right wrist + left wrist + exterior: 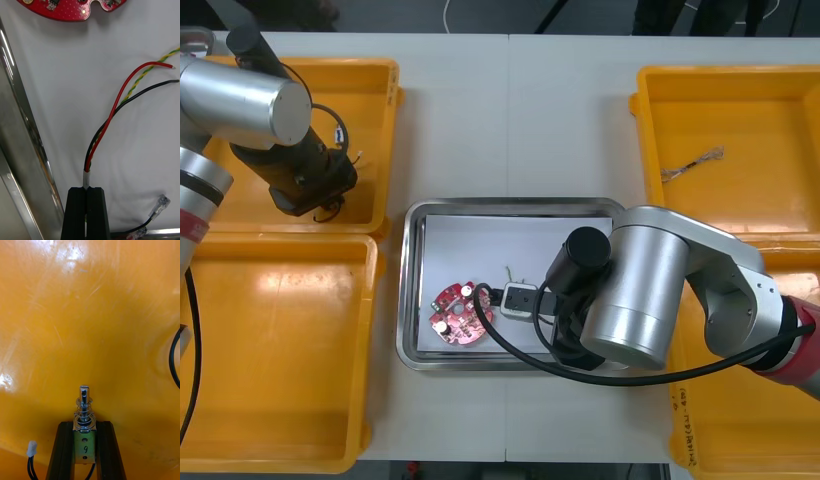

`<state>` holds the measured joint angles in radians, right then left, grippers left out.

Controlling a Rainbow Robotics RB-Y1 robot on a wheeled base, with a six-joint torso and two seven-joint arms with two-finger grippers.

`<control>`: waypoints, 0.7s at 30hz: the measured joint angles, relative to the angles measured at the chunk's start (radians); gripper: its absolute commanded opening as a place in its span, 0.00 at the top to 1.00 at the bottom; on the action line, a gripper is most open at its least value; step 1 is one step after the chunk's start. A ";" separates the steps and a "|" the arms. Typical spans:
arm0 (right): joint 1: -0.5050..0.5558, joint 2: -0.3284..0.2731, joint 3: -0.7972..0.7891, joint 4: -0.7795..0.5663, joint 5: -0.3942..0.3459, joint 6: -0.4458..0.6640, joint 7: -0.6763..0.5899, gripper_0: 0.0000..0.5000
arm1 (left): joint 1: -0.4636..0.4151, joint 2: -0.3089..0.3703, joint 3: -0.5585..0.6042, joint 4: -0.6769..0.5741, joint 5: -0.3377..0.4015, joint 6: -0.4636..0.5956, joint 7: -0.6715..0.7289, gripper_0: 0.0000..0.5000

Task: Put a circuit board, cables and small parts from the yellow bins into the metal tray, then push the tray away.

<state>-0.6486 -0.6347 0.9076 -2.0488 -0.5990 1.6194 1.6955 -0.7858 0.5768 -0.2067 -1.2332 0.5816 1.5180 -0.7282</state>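
Note:
My right gripper (87, 192) is low inside the metal tray (510, 210), shut on a red and yellow cable (119, 98) bundled with a black wire. The wire ends fan out over the tray's white floor. A round red circuit board (460, 315) lies in the tray just beyond them, its edge (71, 9) ahead of the fingers. In the front view the right gripper (518, 298) pokes out from under its arm. My left gripper (84, 438) is shut on a small metal part (84, 416) with a spring, held over the far left yellow bin (375, 110). In the front view the left gripper (320, 198) hangs inside that bin.
A clear plug on a black cable (159, 205) lies by the tray's right rim. The far right bin (740, 110) holds a thin twisted cable (693, 160). Near left bin (280, 350) and near right bin (740, 440) flank the tray. A white plug (32, 448) dangles beside the left fingers.

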 measured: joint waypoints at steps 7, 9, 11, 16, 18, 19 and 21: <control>0.003 0.000 0.007 0.000 0.001 -0.005 0.000 0.15 | 0.000 0.000 0.073 -0.076 -0.001 0.115 0.000 1.00; 0.004 0.000 0.007 0.000 0.006 -0.008 0.000 0.00 | 0.000 0.000 0.097 -0.105 -0.001 0.152 0.000 1.00; 0.004 0.000 0.007 0.000 0.013 -0.015 0.000 0.00 | 0.000 0.000 0.118 -0.136 -0.001 0.189 0.000 1.00; 0.004 0.000 0.007 0.001 0.021 -0.029 0.000 0.00 | 0.000 0.000 0.149 -0.239 -0.003 0.297 0.000 1.00; 0.004 0.000 0.007 0.001 0.021 -0.029 0.000 0.00 | 0.000 0.000 0.152 -0.282 -0.003 0.341 0.000 1.00; 0.004 0.000 0.007 0.001 0.021 -0.029 0.000 0.00 | 0.000 0.000 0.152 -0.304 -0.003 0.362 0.000 1.00; 0.004 0.000 0.007 0.001 0.022 -0.029 0.000 0.00 | 0.000 0.000 0.152 -0.340 -0.001 0.387 0.000 1.00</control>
<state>-0.6442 -0.6346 0.9146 -2.0480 -0.5774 1.5907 1.6954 -0.7859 0.5767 -0.0543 -1.5729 0.5805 1.9050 -0.7286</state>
